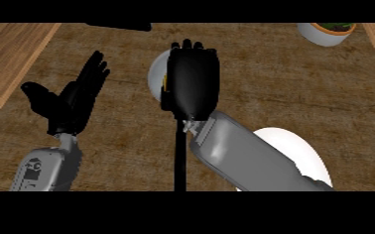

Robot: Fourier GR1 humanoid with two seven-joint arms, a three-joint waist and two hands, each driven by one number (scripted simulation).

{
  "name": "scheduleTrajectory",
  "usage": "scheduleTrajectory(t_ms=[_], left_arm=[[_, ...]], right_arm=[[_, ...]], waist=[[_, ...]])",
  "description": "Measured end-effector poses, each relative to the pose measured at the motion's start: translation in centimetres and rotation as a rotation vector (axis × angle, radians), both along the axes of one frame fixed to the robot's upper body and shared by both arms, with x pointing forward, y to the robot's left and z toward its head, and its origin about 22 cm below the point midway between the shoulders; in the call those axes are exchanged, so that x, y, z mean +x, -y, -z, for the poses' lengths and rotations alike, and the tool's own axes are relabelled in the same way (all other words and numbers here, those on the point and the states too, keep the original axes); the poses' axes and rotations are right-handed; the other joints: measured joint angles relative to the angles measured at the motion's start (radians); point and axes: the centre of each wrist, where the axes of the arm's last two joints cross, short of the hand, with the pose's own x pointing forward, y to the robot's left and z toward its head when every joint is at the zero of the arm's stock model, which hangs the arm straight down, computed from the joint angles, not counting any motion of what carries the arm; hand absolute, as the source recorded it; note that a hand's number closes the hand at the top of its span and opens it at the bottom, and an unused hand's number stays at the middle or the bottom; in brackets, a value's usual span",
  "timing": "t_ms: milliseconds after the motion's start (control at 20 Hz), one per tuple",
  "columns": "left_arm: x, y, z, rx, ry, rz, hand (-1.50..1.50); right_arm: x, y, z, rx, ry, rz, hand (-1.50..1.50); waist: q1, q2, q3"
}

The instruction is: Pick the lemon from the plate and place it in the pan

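Right forearm (249, 156) crossing a white plate (304, 153) at lower right. Right hand (192, 82) at centre, over a pan (155, 72), curled round a barely visible lemon (167, 84). Left hand (73, 99) open at left, resting.

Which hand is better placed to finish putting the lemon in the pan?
Right. The right hand is over the pan, a yellow sliver at its edge. The left hand rests open, off to the side.

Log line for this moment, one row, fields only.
right hand: over pan, covering it, sliver of yellow at its left edge | left hand: open, resting at left | plate: partly behind right forearm | lemon: mostly hidden
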Motion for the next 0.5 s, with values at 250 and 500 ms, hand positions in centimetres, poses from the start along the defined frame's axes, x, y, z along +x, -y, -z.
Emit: scheduleTrajectory(t_ms=[250,500], left_arm=[[0.3,0.2,-0.2,-0.002,0.01,-0.003,0.0],[0.2,-0.7,0.0,-0.002,0.012,-0.027,0.0]], right_arm=[[1.7,-1.9,-1.8,0.014,0.023,0.033,1.5],[3.8,-2.3,-1.4,0.044,0.02,0.052,1.5]], waist=[[-0.01,0.005,0.001],[-0.032,0.008,0.002]])
